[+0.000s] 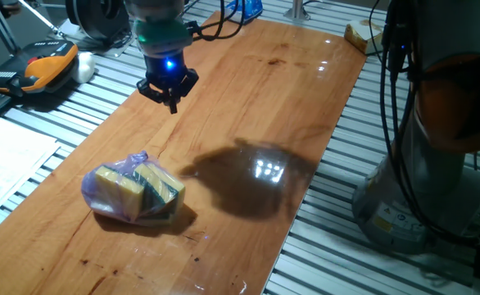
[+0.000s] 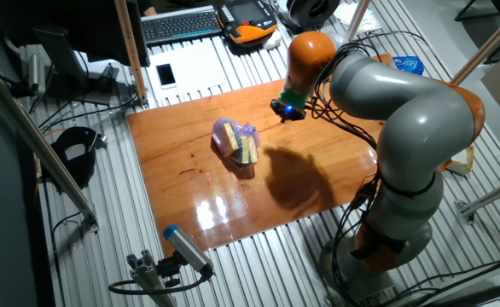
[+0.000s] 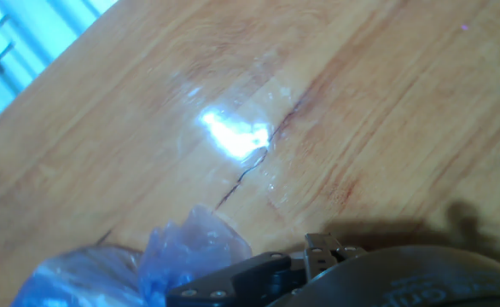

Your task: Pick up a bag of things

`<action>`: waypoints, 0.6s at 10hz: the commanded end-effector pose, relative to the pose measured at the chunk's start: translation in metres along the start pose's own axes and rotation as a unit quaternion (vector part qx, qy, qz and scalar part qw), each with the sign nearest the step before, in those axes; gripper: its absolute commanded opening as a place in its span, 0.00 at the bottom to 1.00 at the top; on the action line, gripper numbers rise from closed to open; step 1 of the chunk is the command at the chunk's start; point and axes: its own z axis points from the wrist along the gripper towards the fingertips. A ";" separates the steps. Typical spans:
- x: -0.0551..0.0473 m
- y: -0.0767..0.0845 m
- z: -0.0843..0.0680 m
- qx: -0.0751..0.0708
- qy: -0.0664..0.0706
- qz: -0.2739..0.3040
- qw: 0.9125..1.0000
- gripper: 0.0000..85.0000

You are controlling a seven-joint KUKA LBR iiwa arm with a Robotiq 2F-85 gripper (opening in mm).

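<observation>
My claw (image 1: 171,97) hangs above the glossy wooden desk (image 1: 305,90), apart from the small translucent purple-blue plastic bag w/ yellow-and-green sponge blocks inside (image 1: 133,191). The bag lies on the desk near its front-left part in one fixed view, nothing touching it. In the hand view only the crumpled bag edge (image 3: 182,251) shows at the bottom, so I am beside it, not over it. Claw state: shut; the fingertips are together.

Handling, my judgement: very light, soft, the film thin and prob. slippery; the sponges will squash, not break. Best hold is approx. the gathered, twisted plastic at the top (image 1: 138,161), or across one sponge block through the film. A pinch on loose film only may slip.
</observation>
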 end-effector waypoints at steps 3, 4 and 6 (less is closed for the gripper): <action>0.006 0.003 0.008 0.011 -0.014 0.053 0.998 0.00; 0.007 0.003 0.010 0.009 -0.013 0.054 0.998 0.00; 0.010 0.004 0.014 0.005 -0.001 0.058 0.998 0.00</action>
